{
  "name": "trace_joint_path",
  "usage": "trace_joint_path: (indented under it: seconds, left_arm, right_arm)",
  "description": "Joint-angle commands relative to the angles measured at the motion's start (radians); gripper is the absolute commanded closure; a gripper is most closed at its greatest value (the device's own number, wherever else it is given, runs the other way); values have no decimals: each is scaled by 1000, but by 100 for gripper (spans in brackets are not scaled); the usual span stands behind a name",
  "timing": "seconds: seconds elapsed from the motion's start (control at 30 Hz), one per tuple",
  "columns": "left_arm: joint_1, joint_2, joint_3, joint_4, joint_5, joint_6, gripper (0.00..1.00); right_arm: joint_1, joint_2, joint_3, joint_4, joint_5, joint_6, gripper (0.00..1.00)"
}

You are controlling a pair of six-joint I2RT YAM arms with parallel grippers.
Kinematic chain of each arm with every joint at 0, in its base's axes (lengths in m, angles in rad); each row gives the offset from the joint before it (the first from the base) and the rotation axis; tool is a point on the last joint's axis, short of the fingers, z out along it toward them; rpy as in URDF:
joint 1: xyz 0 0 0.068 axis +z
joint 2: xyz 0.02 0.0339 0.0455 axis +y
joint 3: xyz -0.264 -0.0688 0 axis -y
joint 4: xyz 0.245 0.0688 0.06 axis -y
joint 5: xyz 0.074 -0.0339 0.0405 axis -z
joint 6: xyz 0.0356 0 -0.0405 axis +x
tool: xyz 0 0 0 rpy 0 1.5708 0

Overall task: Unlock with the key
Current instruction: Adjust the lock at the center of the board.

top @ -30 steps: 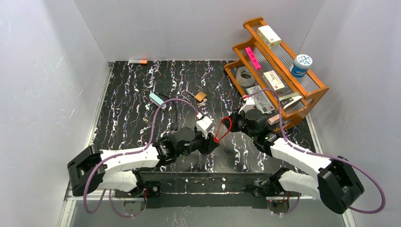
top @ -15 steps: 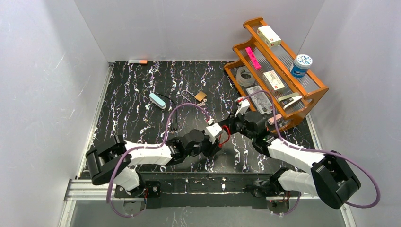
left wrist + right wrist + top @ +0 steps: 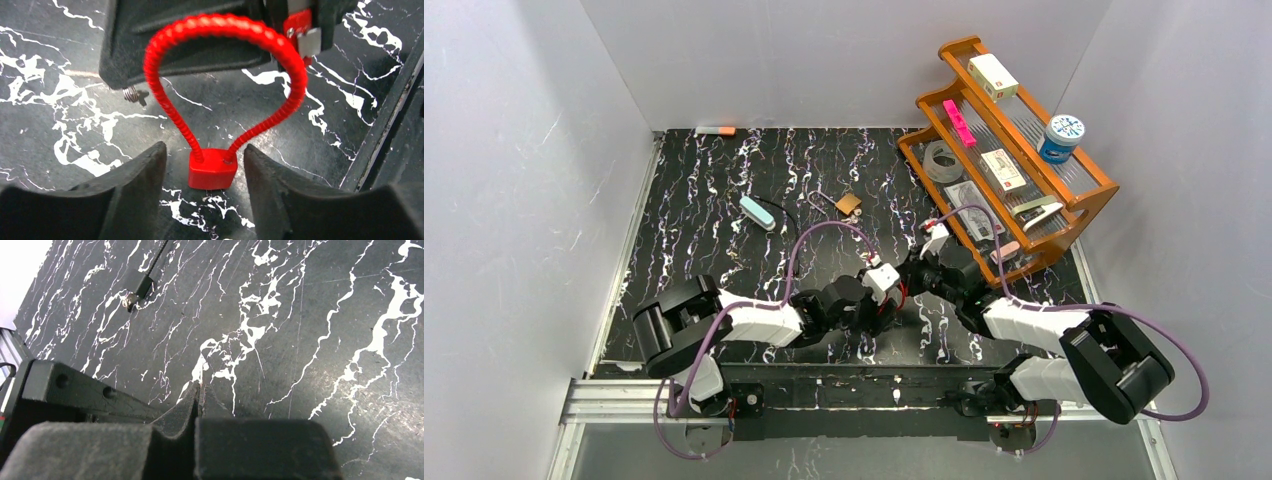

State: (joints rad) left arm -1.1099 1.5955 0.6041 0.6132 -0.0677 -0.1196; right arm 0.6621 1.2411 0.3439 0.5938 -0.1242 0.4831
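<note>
A red cable lock stands on the black marbled table: its small red body (image 3: 212, 169) is down and its ribbed loop (image 3: 165, 45) rises upright. My left gripper (image 3: 204, 150) is open, with one finger on each side of the body and not touching it. My right gripper (image 3: 200, 390) is shut, with a thin reddish sliver between its tips. In the left wrist view it sits just behind the loop and holds a small red piece with a silver tab (image 3: 302, 35), which looks like the key. In the top view both grippers meet at the lock (image 3: 898, 292).
A wooden rack (image 3: 1074, 215) with boxes, tape and a blue tub stands at the right. A brass padlock (image 3: 849, 203), a teal stick (image 3: 757, 212) and a black cable plug (image 3: 137, 287) lie on the table further back.
Both arms have moved down. The lock has come down from mid-air onto the table, and my left gripper now stands open around its body.
</note>
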Motion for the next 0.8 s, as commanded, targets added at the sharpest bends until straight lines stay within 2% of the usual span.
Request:
trace_joint_path:
  seconds: [0.0,0.2,0.37,0.53,0.77]
  left_arm:
    - [1,7,29,68,-44,-5,41]
    - [-1,24,32,79,-86,-34,35]
    - [-43,-8,18,80,-186,-66,30]
    - [-138,0,16,81,-414,-95,27]
    - [-211,31,42,79,-638,-181,28]
  right_arm:
    - [4,21,1,92,-23,7,99]
    - [23,53,31,89,-8,13,99]
    - [45,34,77,11,60,52,99]
    - [67,20,120,-63,115,105,99]
    - [81,18,133,-100,144,121,99]
